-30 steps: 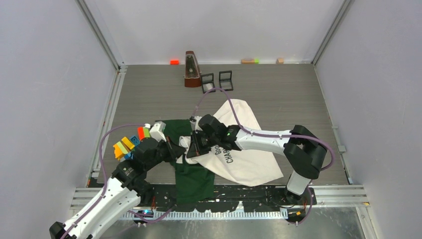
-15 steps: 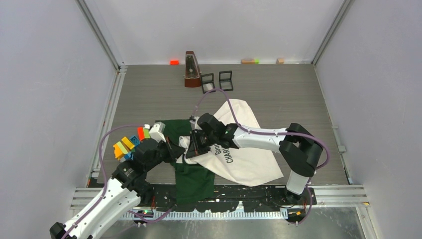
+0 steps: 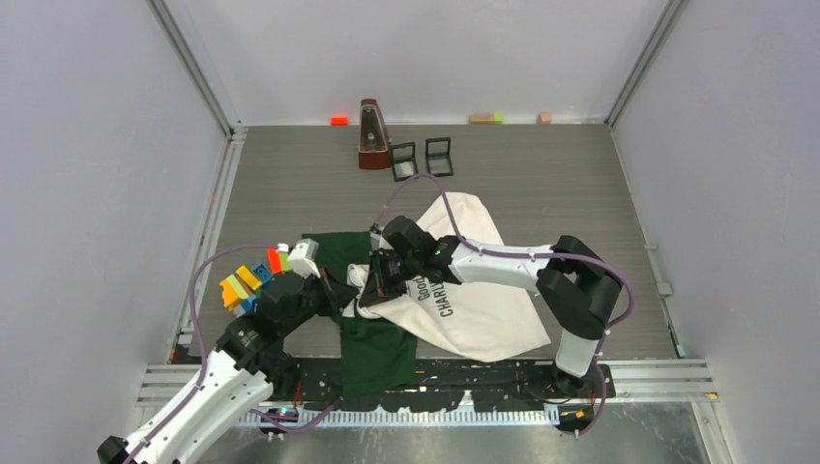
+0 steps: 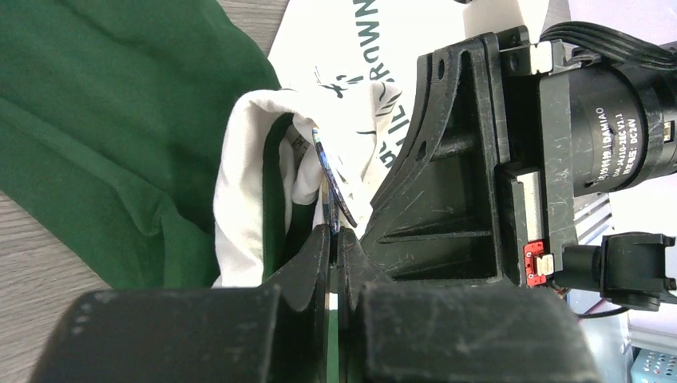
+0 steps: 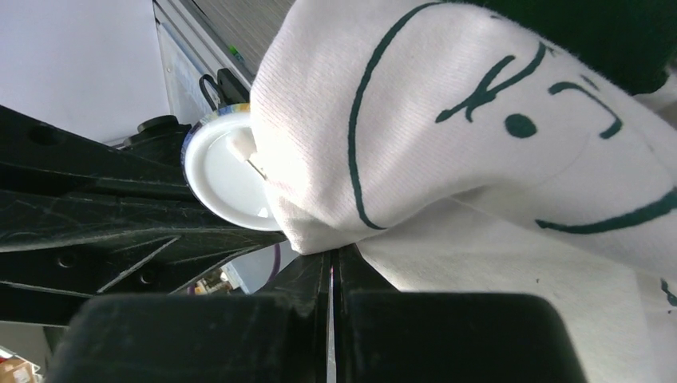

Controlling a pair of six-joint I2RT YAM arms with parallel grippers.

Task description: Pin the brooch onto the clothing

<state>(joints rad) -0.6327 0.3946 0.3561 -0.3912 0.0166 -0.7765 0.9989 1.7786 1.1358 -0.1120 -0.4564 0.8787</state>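
Pinching, item 1: left gripper point(image 4: 331, 239). The fingers point(image 4: 313, 254) are pressed fully together on the lower rim of the brooch point(image 4: 330, 182), which I see edge-on as a thin disc rising toward 12 o'clock from the tips.

Item 2: right gripper point(image 5: 330, 259). Its fingers point(image 5: 307, 275) are closed with no gap that I can make out, nipping the lower edge of a fold of white cloth.

Item 3: brooch point(image 5: 225, 171), right wrist view. It is round with a coloured rim, and its white back faces my camera. It sits at 10 o'clock from the right fingertips, touching the fold. The pin bar runs toward 4 o'clock to the cloth edge; whether it has pierced the fabric I cannot tell.

Item 4: clothing point(image 3: 479, 319). It is a white T-shirt with dark green parts, a line-drawn face point(image 5: 519, 124) and dark lettering. It lies mostly spread flat on the table point(image 3: 551, 188), centre toward 6 o'clock. Both grippers meet at its 9 o'clock side, where white meets green.

Item 5: brown metronome-shaped object point(image 3: 372, 135), upright at 12 o'clock on the table, with two small black frames point(image 3: 422, 159) just beside it at its 4 o'clock.

Item 6: cluster of coloured blocks point(image 3: 247, 282) at 9 o'clock, close to the left arm.

Item 7: small orange block point(image 3: 338, 120) at the far edge, near 12 o'clock.
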